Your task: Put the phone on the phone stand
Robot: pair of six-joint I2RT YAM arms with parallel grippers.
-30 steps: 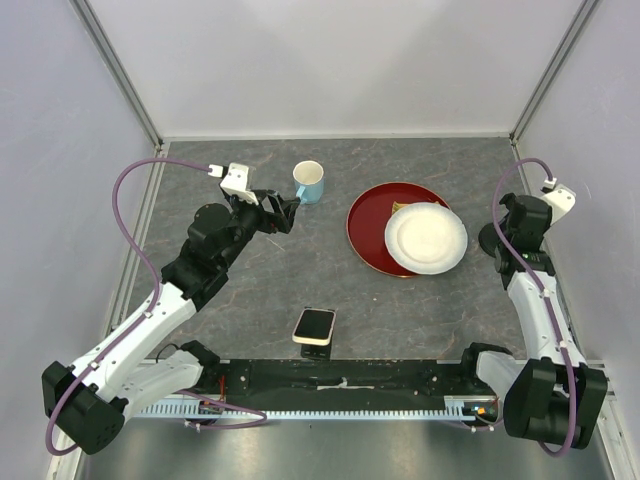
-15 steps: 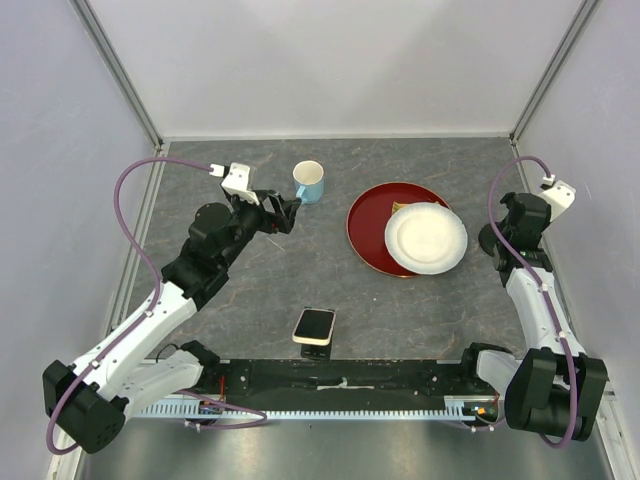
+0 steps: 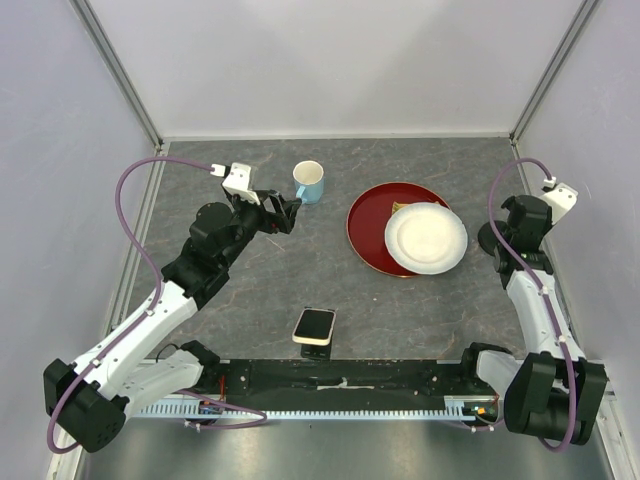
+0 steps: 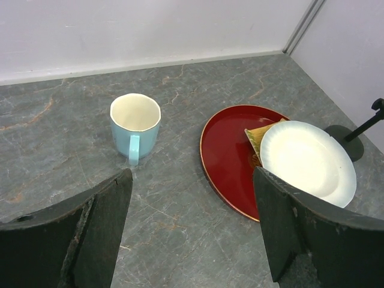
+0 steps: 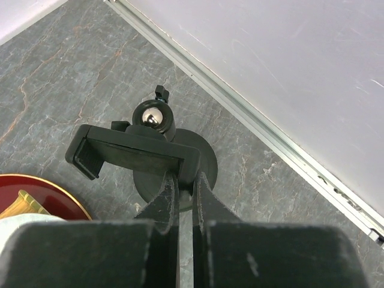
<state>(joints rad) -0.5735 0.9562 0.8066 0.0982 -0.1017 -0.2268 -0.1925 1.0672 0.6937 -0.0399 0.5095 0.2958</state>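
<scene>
Grey tabletop [image 3: 420, 310]: the phone [image 3: 314, 325] sits well apart from spread left jaws and clenched right jaws.

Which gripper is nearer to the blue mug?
Left. The left gripper is open, close to the mug, on its near left side. The right gripper is far off on the other side, beyond the red plate, shut at the black pole stand.

Bare tabletop [image 3: 255, 290] runs between the mug [image 3: 308, 181] and the phone [image 3: 315, 323]. The red plate [image 3: 366, 235], white plate [image 3: 426, 238] and pole stand [image 5: 120, 153] block the right side.
</scene>
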